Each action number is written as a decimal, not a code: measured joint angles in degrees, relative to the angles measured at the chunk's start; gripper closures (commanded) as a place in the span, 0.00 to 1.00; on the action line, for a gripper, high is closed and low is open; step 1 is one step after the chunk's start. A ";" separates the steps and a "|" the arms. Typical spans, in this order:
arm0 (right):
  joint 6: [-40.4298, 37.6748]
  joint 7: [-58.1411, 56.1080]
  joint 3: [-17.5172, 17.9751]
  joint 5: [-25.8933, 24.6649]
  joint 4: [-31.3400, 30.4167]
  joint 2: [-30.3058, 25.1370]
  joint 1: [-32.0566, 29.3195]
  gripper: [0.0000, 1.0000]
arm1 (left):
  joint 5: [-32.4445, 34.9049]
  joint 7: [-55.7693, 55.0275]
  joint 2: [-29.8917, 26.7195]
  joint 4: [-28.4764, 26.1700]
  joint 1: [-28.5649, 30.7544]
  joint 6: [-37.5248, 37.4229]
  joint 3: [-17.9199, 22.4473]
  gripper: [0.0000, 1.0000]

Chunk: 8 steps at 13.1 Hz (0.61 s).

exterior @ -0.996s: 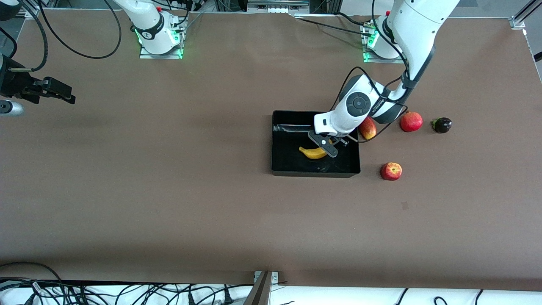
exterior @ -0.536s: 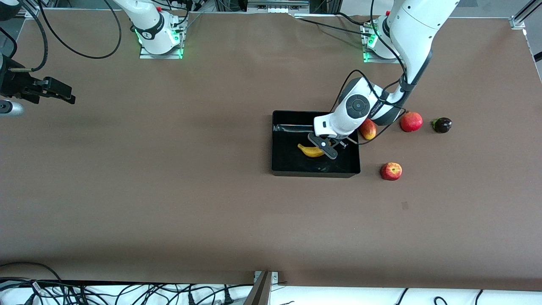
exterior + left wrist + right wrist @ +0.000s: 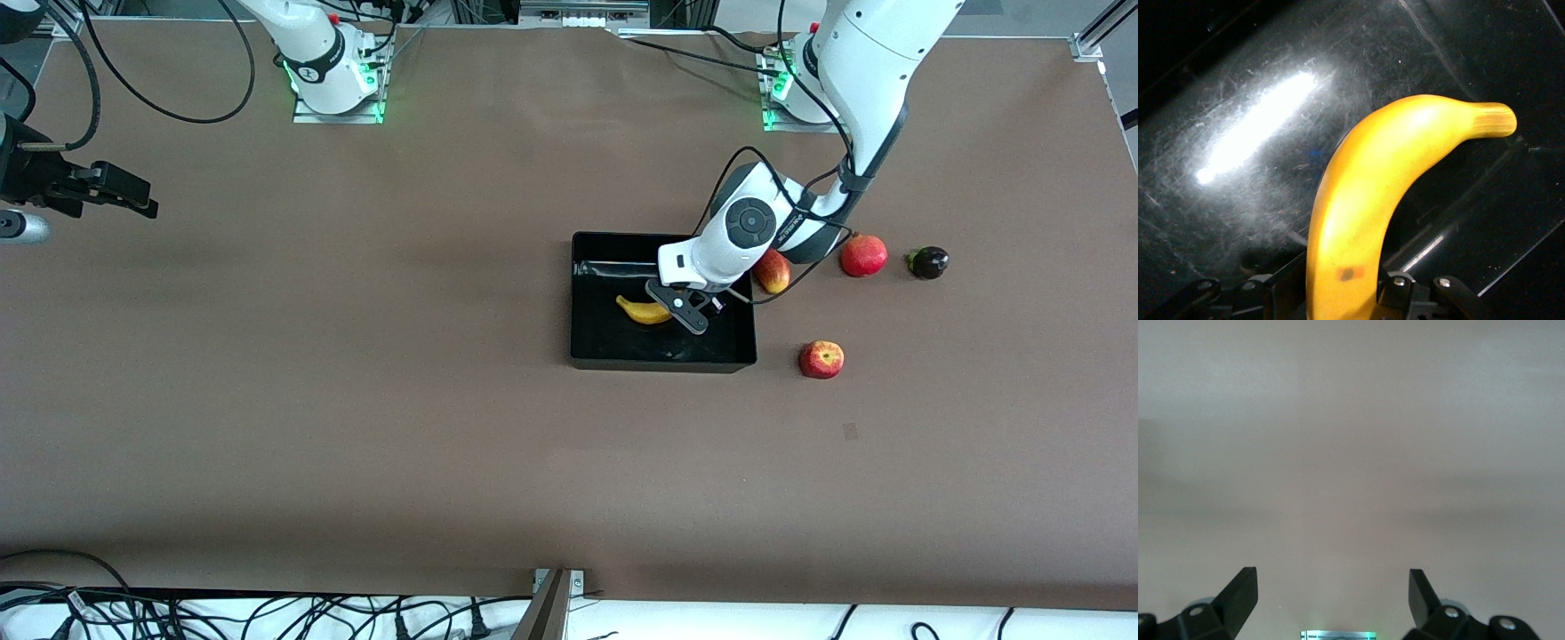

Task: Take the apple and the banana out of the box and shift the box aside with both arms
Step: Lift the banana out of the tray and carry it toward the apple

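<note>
The black tray point(image 3: 587, 356) sits on the brown table. My left gripper point(image 3: 689, 313) is low inside it, shut on the yellow banana point(image 3: 642, 309). In the left wrist view the banana point(image 3: 1371, 200) runs out from between my fingers point(image 3: 1395, 290) over the glossy tray floor point(image 3: 1251, 133). I cannot tell if the banana touches the floor. The red-and-yellow apple point(image 3: 821, 359) lies on the table beside the tray, toward the left arm's end. My right gripper point(image 3: 133, 203) waits open and empty at the right arm's end; its wrist view shows its spread jaws point(image 3: 1333, 583) over bare table.
A red-yellow mango point(image 3: 772, 269) lies against the tray's side under the left arm's wrist. A red pomegranate point(image 3: 863, 255) and a small dark fruit point(image 3: 928, 261) lie farther toward the left arm's end. Cables run along the table's front edge.
The banana in my left gripper has shifted a little toward the right arm's end and farther from the front camera, inside the tray. The right arm has not moved.
</note>
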 measured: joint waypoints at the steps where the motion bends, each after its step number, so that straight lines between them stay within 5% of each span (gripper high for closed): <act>1: 0.00 0.00 0.00 0.00 0.00 0.00 0.00 0.00 | 0.03 0.00 -0.29 0.23 0.00 -0.12 0.02 1.00; 8: -0.02 0.00 0.00 0.00 0.00 0.00 0.00 0.00 | 0.06 0.00 -12.27 1.44 1.39 -13.06 0.15 1.00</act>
